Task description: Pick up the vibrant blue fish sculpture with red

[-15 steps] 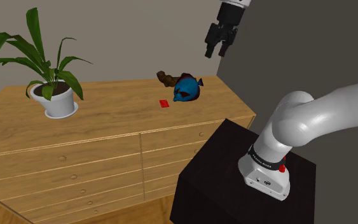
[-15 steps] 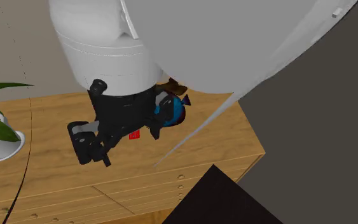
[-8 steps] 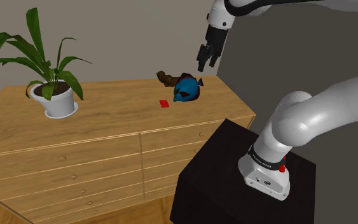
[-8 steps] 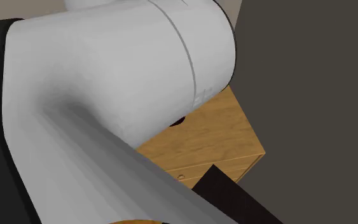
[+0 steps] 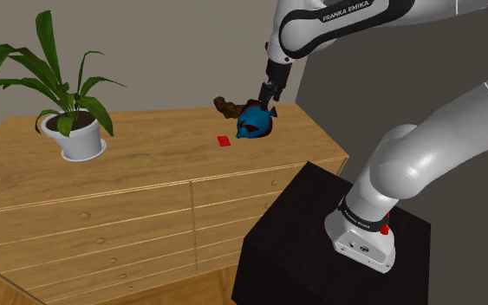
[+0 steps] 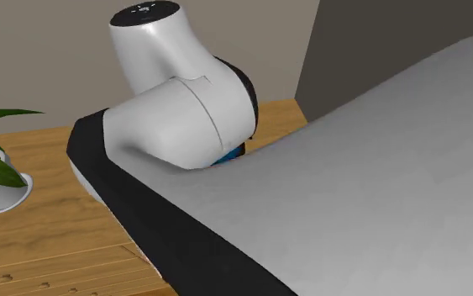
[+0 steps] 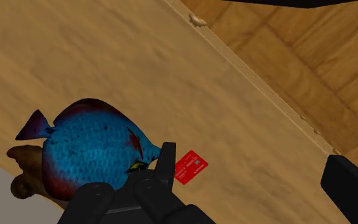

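Home: wooden dresser point(image 5: 146, 186), potted plant point(image 5: 64, 91)

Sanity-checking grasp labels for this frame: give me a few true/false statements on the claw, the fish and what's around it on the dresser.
1. The blue fish sculpture with dark red patches sits on the wooden dresser top. True.
2. The black claw is shut on the fish. False: in the wrist view it stands open, with the fish off to one side, not clasped.
3. A small flat red card lies on the dresser near the fish. True.
4. The green leafy plant in a white pot touches the fish. False: it stands far off, toward the shoulder view's left.
5. A brown lumpy object lies right by the fish. True.
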Tool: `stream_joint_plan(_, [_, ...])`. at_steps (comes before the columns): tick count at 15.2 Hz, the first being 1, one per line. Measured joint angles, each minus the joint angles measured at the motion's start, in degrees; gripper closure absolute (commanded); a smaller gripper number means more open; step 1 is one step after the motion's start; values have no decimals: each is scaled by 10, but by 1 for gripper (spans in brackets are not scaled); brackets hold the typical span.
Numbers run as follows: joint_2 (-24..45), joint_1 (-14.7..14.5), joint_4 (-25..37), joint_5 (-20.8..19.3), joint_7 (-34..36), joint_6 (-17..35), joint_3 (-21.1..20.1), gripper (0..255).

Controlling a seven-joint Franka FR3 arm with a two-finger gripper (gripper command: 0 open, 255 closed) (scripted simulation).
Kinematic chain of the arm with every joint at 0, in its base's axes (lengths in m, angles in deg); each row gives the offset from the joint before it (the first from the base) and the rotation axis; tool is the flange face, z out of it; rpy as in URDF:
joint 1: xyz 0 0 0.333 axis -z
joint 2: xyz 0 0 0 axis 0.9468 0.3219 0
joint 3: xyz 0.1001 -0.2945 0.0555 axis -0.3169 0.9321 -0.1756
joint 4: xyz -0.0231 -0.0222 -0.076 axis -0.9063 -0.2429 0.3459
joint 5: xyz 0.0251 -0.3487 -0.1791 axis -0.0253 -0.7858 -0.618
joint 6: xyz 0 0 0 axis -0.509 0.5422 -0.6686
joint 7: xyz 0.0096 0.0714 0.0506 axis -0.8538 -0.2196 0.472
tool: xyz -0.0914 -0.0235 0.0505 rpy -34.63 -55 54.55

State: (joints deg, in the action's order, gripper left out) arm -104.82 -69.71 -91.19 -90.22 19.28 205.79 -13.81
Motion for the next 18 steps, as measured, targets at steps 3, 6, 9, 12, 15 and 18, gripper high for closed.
stream_joint_plan(3, [62, 7, 3, -25, -22, 62, 9, 0])
stream_joint_plan(6, [117, 14, 15, -49, -40, 112, 17, 0])
stream_joint_plan(9, [180, 19, 34, -74, -50, 160, 21, 0])
stream_joint_plan(12, [249, 27, 63, -100, -64, 207, 29, 0])
stream_joint_plan(15, [313, 34, 100, -125, -74, 242, 36, 0])
stream_joint_plan(18, [381, 36, 145, -150, -77, 273, 42, 0])
